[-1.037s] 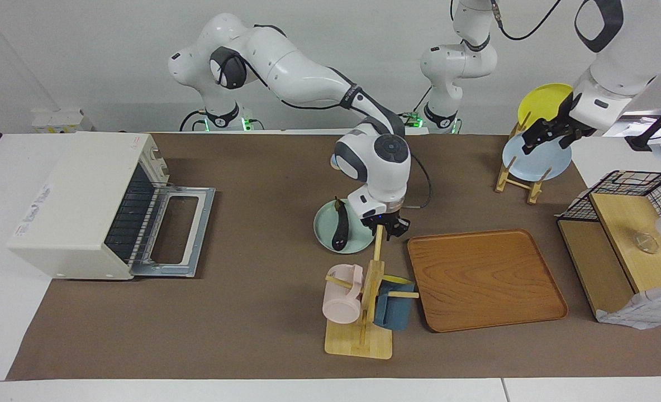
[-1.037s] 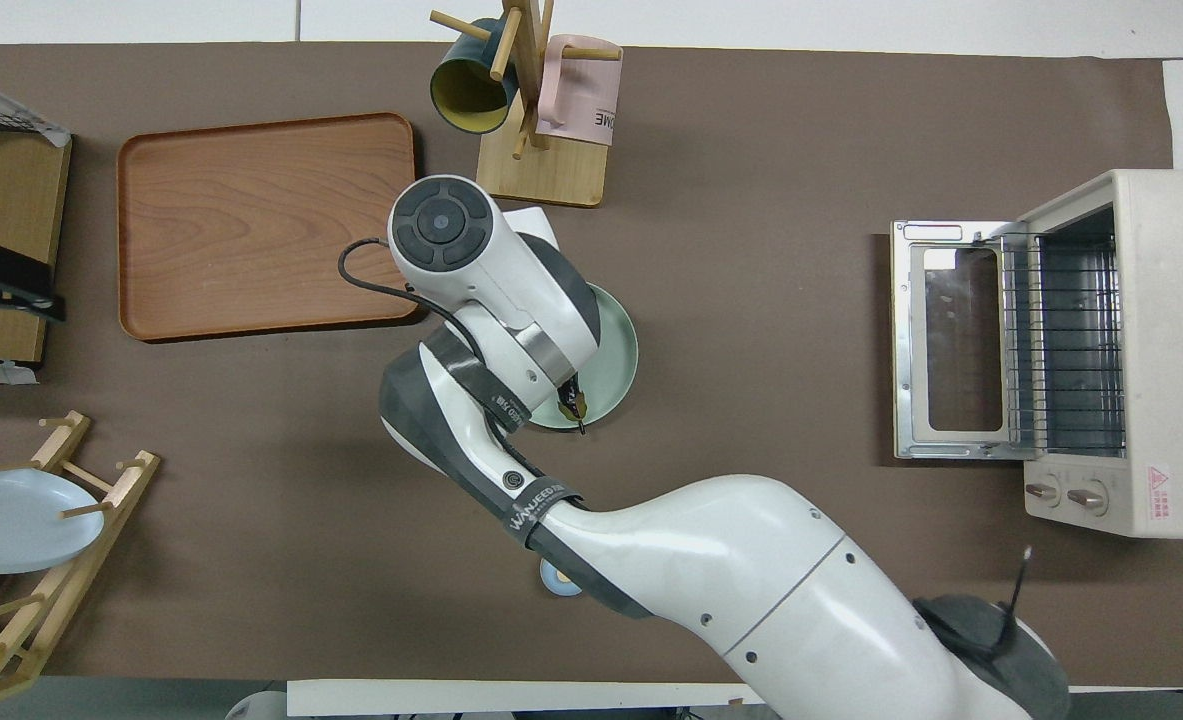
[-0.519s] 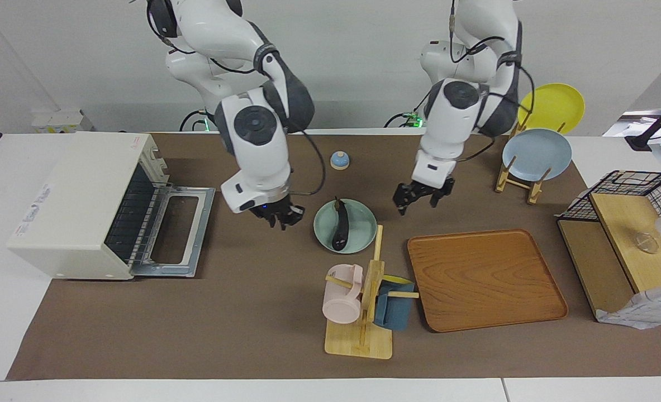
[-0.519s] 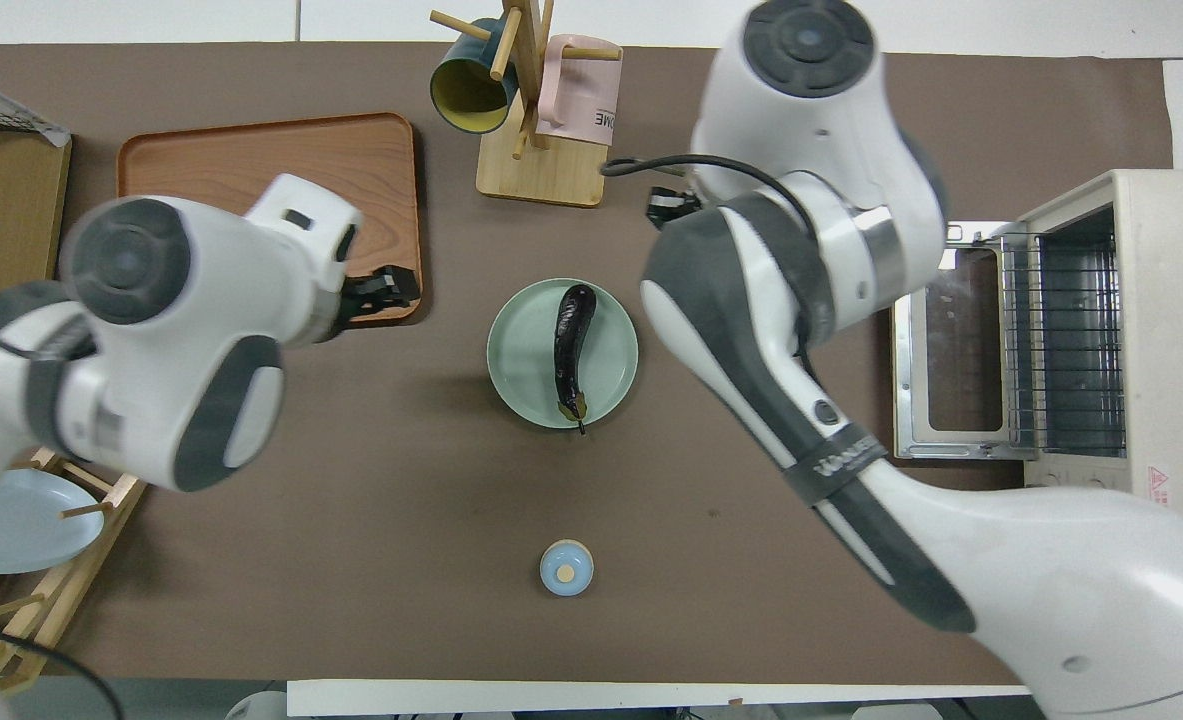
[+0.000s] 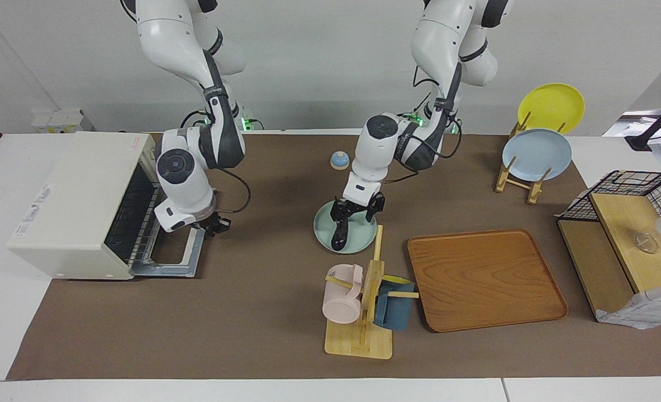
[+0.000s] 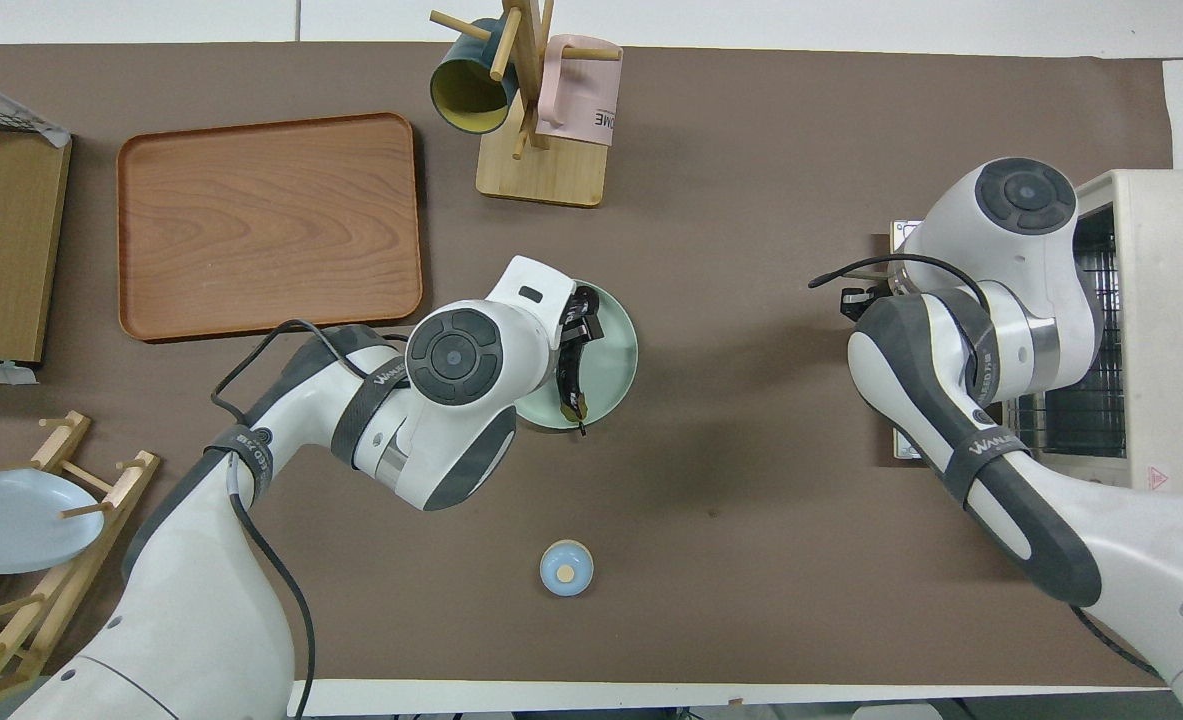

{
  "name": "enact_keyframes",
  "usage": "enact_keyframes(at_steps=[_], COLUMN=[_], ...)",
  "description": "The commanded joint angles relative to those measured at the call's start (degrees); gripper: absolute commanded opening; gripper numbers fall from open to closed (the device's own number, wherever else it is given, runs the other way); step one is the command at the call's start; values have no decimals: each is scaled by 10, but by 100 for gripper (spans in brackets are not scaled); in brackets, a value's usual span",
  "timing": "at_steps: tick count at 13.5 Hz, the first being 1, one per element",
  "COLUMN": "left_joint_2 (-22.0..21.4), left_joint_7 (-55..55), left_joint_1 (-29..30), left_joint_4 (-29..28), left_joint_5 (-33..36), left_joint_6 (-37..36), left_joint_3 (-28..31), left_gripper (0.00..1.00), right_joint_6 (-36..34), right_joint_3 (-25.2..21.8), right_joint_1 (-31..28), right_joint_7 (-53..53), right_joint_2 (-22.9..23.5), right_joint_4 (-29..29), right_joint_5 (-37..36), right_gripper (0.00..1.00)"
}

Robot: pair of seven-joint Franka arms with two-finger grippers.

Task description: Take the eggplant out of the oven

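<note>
Robotics laboratory: two white arms mounted at a table (image 5: 252,335) with brown mat, plain grey wall, staged kitchen props: toaster oven (image 5: 79,206), mug rack (image 5: 364,312), plates.

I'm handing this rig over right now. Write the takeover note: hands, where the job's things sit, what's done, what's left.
Left hand: low over the eggplant, fingers straddling it; contact not clear.
Right hand: over the dropped door of the oven, holding nothing; finger state unreadable.
Eggplant: lying on the green plate mid-table, nearer the robots than the mug rack.
Oven: at the right arm's end of the table, door open; no eggplant visible on the rack.
Done: eggplant is out of the oven.
Left: probably picking up the eggplant and closing the oven; the oven door is not shut.
</note>
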Motion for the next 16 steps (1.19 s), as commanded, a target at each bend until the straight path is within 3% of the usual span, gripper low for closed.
enact_keyframes(at_steps=[1, 3, 4, 7, 8, 9, 11, 12, 13, 14, 16], left_joint_2=[8, 15, 15, 16, 18, 19, 18, 14, 13, 14, 22], left_joint_7=[-3, -4, -5, -7, -8, -7, 6, 47, 95, 147, 295], left_joint_1=[-18, -31, -37, -33, -31, -24, 51, 97, 139, 177, 266], left_joint_4=[4, 5, 5, 5, 10, 31, 82, 95, 103, 107, 122], left_joint_5=[-7, -7, -8, -7, -7, -8, 2, 10, 12, 13, 10], left_joint_6=[8, 18, 17, 17, 11, -16, -96, -125, -136, -134, -132], left_joint_3=[11, 11, 11, 12, 12, 19, 19, 19, 19, 19, 19], left_gripper=[99, 98, 92, 13, 0, 0, 0, 0, 0, 0, 0], right_joint_6=[6, -14, -39, -151, -178, -193, -197, -203, -214, -222, -250], right_joint_3=[11, 11, 11, 11, 11, 12, 13, 13, 12, 12, 11], right_joint_1=[-3, -4, -4, -9, -24, -44, -78, -99, -115, -134, -139], right_joint_7=[-7, -18, -25, -101, -125, -157, -211, -239, -256, -269, -272], right_joint_2=[-3, -3, -2, -5, -13, -33, -67, -84, -105, -129, -175], right_joint_4=[-5, 3, 20, 108, 133, 141, 139, 143, 144, 145, 169], right_joint_5=[-16, -94, -115, -121, -119, -112, -93, -60, -30, 9, 59], right_gripper=[0, 0, 0, 0, 0, 0, 1, 21, 56, 100, 100])
